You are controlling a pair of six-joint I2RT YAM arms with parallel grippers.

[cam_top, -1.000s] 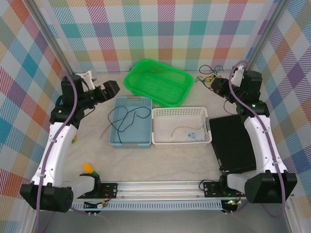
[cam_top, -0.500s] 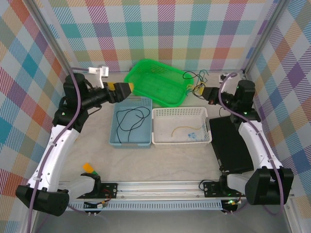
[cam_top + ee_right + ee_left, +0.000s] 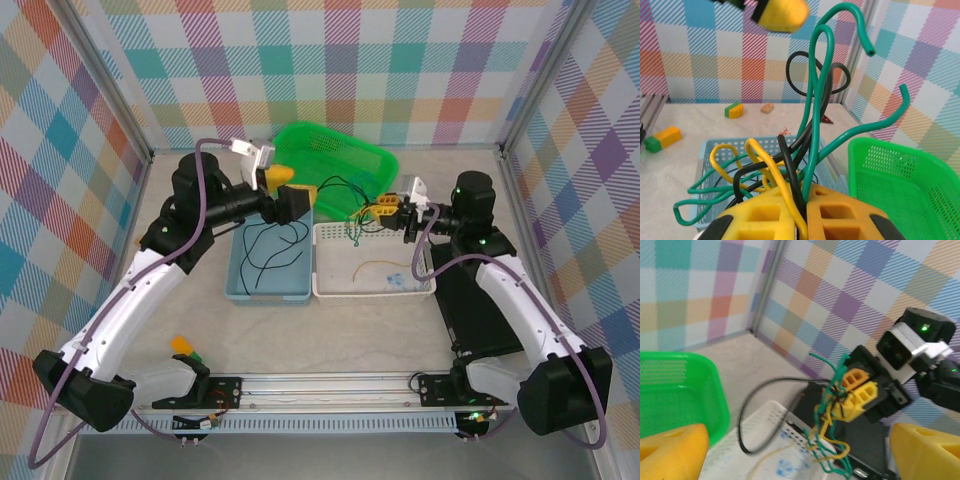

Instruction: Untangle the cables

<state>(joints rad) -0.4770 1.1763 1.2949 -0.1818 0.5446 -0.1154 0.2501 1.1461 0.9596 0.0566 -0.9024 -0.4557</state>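
Note:
My right gripper (image 3: 380,211) is shut on a tangled bundle of cables (image 3: 352,218), green, yellow and black, held above the back edge of the white basket (image 3: 425,232). In the right wrist view the strands (image 3: 805,125) rise from between the shut yellow fingers (image 3: 840,217). My left gripper (image 3: 294,184) stands open just left of the bundle, its yellow pads (image 3: 670,450) apart and nothing between them; the bundle (image 3: 840,425) hangs ahead of it. A black cable (image 3: 265,245) lies in the blue basket (image 3: 300,292). One yellow cable (image 3: 375,267) lies in the white basket.
A green basket (image 3: 375,160) stands at the back centre, close behind both grippers. A black flat tray (image 3: 485,295) lies at the right under the right arm. Small yellow-green blocks (image 3: 183,347) sit near the left arm's base.
The right arm has carried the cable bundle from the back right corner leftward to over the white basket. The left arm has swung right and forward toward the bundle, jaws staying open.

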